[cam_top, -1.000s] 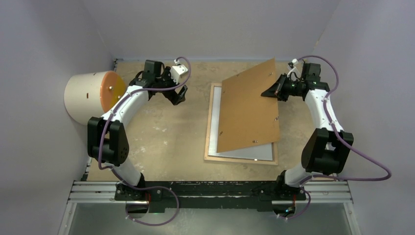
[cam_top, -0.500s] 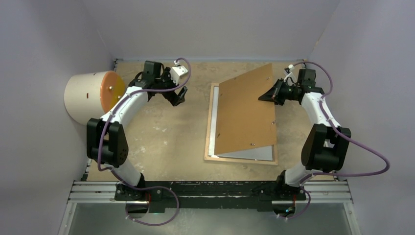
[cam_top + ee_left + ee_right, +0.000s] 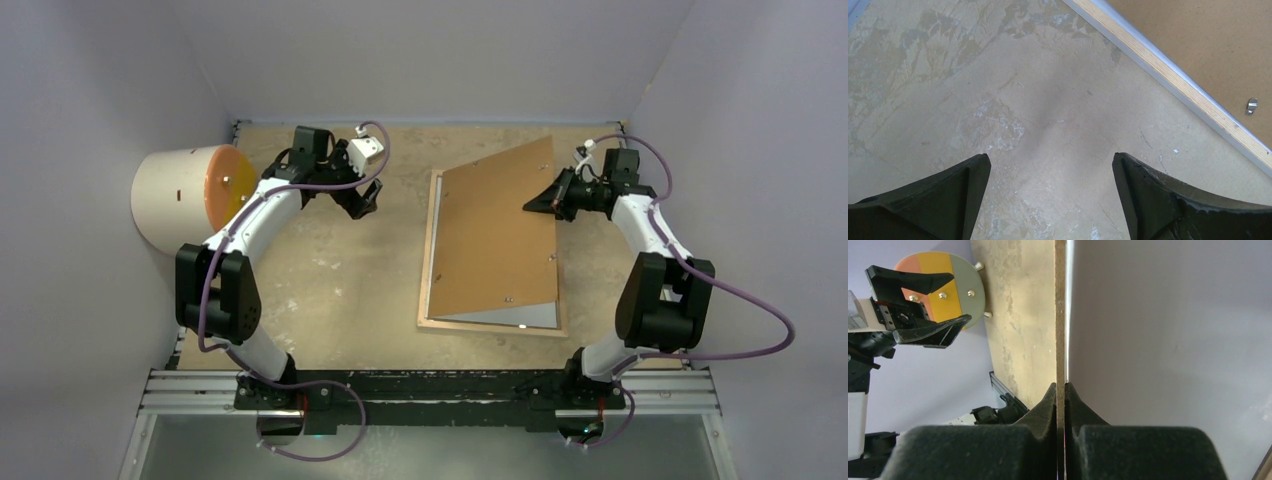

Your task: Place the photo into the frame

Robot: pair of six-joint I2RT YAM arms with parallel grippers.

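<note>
The frame (image 3: pixel 480 328) lies flat on the middle of the table (image 3: pixel 330 260), back up: one thin rectangle with a pale wood rim whose edge shows layered plies. A smooth grey-white strip (image 3: pixel 500 313) lies inside it along the near side; I cannot tell whether that is the photo's white back or the pane.

One stiff, matt brown board (image 3: pixel 495 235) covers most of the frame, tilted, with its right side raised. The right gripper (image 3: pixel 537 205) is pinched tight on that thin right edge, finger faces pressed to both sides.

The left gripper (image 3: pixel 363 200) hangs over bare, mottled tan tabletop left of the frame, its two black fingers (image 3: pixel 938 200) spread fully and holding nothing. A small metal tab (image 3: pixel 1252 105) sits on the brown surface beside the rim.

One cream drum (image 3: pixel 175 200) lies on its side at the far left, its round face orange, yellow and grey-green.
</note>
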